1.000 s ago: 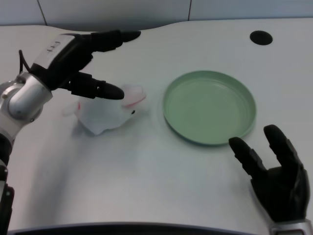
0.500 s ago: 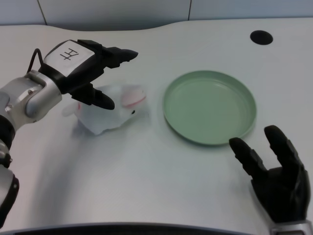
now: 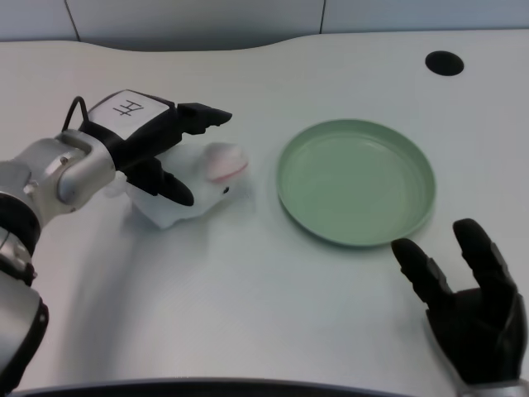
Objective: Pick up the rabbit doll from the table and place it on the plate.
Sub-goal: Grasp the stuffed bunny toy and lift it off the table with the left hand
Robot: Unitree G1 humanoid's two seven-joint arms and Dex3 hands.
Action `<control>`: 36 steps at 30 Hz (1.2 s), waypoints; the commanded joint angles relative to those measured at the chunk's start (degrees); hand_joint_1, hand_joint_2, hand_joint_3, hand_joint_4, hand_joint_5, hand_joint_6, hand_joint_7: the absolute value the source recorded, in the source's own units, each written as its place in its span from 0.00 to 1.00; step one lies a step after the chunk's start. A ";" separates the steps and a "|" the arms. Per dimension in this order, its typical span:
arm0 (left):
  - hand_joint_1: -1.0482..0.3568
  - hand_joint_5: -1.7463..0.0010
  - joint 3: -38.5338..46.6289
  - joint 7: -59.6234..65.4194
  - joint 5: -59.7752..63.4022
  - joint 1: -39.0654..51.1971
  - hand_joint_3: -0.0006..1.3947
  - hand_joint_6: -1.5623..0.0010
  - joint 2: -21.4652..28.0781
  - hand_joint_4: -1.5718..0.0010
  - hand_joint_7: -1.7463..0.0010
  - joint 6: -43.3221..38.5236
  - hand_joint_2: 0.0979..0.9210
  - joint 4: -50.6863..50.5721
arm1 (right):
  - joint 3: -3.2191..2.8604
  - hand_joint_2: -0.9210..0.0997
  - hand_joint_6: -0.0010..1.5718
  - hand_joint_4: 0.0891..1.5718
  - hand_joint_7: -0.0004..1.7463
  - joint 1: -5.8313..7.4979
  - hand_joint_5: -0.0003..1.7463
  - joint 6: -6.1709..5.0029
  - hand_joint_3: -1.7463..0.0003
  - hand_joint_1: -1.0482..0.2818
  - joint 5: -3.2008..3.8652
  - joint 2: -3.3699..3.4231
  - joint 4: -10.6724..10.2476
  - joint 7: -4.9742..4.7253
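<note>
Lowering since the earlier frame, the robot hand (image 3: 153, 145) is settling with fingers spread over the rabbit doll (image 3: 198, 182), lying on the worktop (image 3: 248, 289) beneath it, left of the plate (image 3: 355, 182). Soft and light; squeeze its body.

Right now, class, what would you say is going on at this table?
The robot's left hand is over a white rabbit doll lying on the white table, its fingers spread around the doll. Whether it has a firm hold cannot be told; the doll is not lifted. The green plate sits empty to the doll's right, apart from it. So the pick-up is only beginning and the placing is not yet done.
</note>
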 commanded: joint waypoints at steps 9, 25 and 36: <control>0.13 0.99 1.70 -4.11 -4.89 2.92 0.00 0.83 -3.90 0.70 0.99 2.58 0.91 1.08 | -0.21 0.00 0.56 0.56 0.00 1.64 0.01 1.05 0.93 0.19 1.03 0.23 -1.61 0.74; 0.27 0.96 -7.86 2.69 4.15 2.31 0.00 0.66 -5.81 0.62 0.97 10.64 0.82 2.29 | 1.46 0.00 0.56 0.56 0.01 6.71 0.01 0.74 0.90 0.19 0.88 1.75 -9.43 -2.92; 0.65 0.25 -12.34 15.58 8.46 2.51 0.00 0.31 -5.10 0.56 0.81 11.84 0.92 3.32 | 1.67 0.00 0.56 0.57 0.00 6.97 0.01 1.75 0.92 0.19 1.75 1.53 -9.73 -3.31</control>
